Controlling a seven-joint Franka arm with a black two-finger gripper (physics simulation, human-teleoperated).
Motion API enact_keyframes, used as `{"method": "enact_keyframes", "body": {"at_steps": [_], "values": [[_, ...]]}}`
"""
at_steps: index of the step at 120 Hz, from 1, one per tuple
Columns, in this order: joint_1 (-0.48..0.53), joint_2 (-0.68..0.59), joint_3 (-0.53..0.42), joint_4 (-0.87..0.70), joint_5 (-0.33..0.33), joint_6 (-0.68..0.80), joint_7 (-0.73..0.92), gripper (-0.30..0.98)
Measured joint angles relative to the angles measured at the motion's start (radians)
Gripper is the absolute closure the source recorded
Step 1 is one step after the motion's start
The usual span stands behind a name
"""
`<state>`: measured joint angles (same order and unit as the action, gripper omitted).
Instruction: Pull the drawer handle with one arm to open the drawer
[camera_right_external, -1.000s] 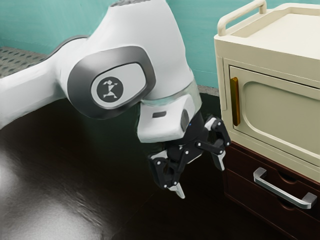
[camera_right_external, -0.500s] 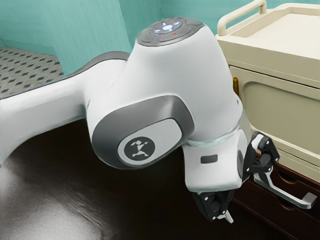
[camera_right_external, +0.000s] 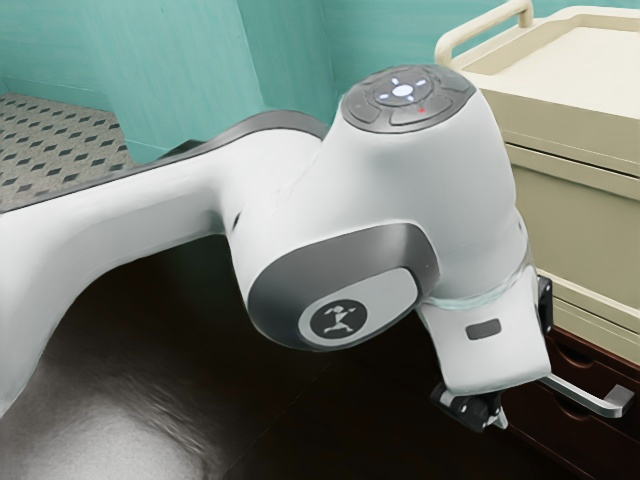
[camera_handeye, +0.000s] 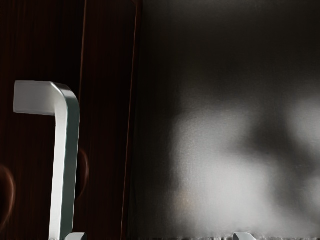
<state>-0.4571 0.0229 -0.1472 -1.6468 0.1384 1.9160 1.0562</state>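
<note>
The smooth white jointed arm (camera_right_external: 400, 180) had just swung closer to the angular silver metal handle (camera_handeye: 61, 165), carrying the black two-finger pincer (camera_handeye: 160, 236) near it, spread wide and holding nothing. The handle seemed just outside the gap, so realigning probably came before any pull. Behind the handle, the dark brown wooden drawer front (camera_right_external: 603, 366) still looked closed.
</note>
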Motion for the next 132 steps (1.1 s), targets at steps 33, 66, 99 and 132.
{"method": "enact_keyframes", "body": {"at_steps": [33, 66, 99, 132], "values": [[0.009, 0.076, 0.002, 0.058, 0.064, 0.024, -0.046, 0.36], [0.009, 0.123, 0.003, 0.068, 0.071, 0.057, -0.074, 0.39], [0.0, 0.132, 0.008, 0.061, 0.069, 0.075, -0.096, 0.58], [-0.013, 0.04, 0.007, -0.056, 0.046, 0.084, -0.113, 0.71]]}}
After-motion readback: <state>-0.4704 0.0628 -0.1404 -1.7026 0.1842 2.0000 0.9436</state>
